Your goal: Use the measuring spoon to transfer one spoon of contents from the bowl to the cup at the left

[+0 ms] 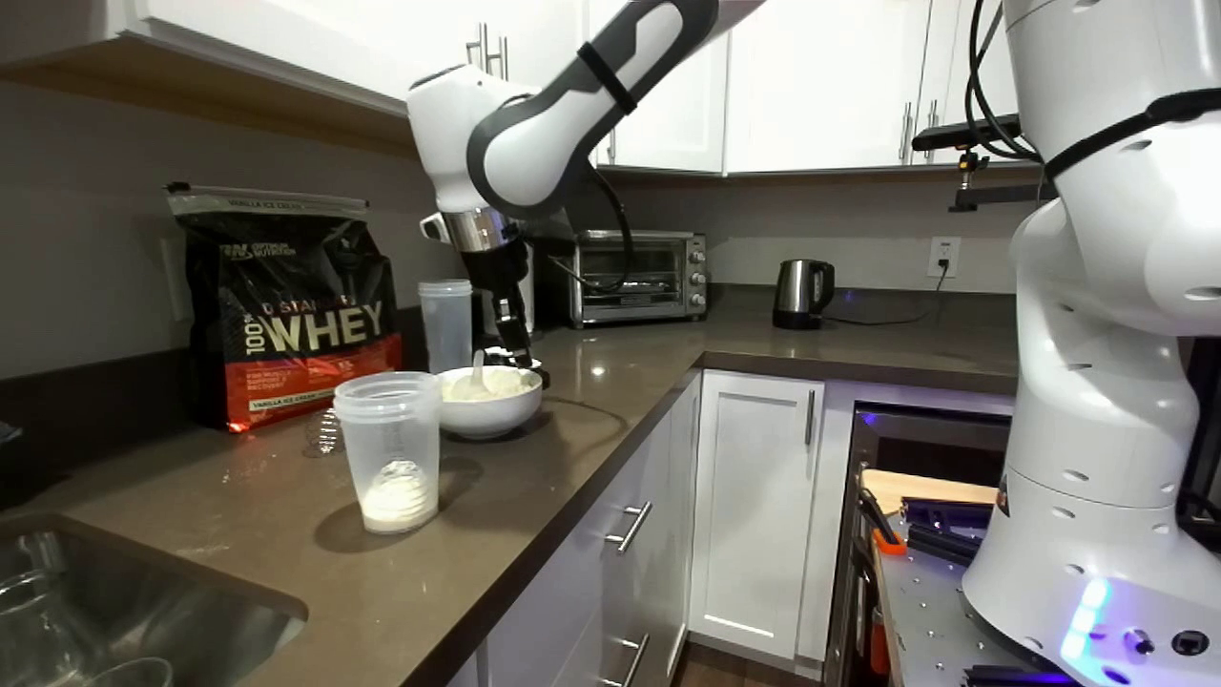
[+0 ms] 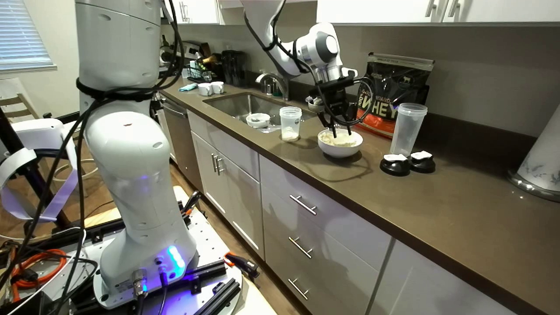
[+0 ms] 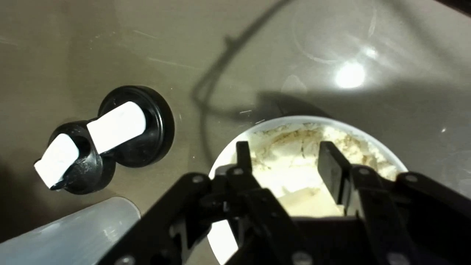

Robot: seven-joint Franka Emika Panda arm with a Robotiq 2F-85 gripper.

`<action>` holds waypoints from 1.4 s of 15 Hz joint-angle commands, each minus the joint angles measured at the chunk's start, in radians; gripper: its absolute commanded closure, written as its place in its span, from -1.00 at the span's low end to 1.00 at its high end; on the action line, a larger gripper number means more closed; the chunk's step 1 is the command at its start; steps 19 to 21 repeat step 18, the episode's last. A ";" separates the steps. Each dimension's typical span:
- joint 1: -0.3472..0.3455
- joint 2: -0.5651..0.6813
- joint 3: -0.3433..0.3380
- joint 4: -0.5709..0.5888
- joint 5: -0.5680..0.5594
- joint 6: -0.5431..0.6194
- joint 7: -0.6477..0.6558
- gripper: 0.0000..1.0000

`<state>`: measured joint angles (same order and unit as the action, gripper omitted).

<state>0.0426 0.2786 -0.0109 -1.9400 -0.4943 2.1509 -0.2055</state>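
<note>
The white bowl (image 1: 488, 416) stands on the counter, filled with pale powdery contents (image 1: 510, 382); bowl (image 2: 340, 151) and contents (image 2: 334, 140) also show in an exterior view. The measuring spoon (image 1: 478, 370) stands in the powder, handle up; I cannot make it out in the wrist view. The clear cup (image 1: 389, 439) stands near the sink with some pale powder at its bottom; it also shows in an exterior view (image 2: 290, 124). My gripper (image 2: 342, 132) points down at the bowl. In the wrist view my gripper (image 3: 285, 151) is open, its fingers apart over the powder.
A second clear tumbler (image 2: 407, 130) and two black lids (image 2: 395, 165) with white tabs stand beside the bowl. A whey bag (image 1: 296, 315) leans at the wall. A wire whisk ball (image 1: 324, 434) lies near it. The sink (image 1: 162, 582) lies beyond the cup.
</note>
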 commanded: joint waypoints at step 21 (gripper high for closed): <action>-0.032 -0.231 0.035 -0.005 0.438 -0.218 -0.460 -1.00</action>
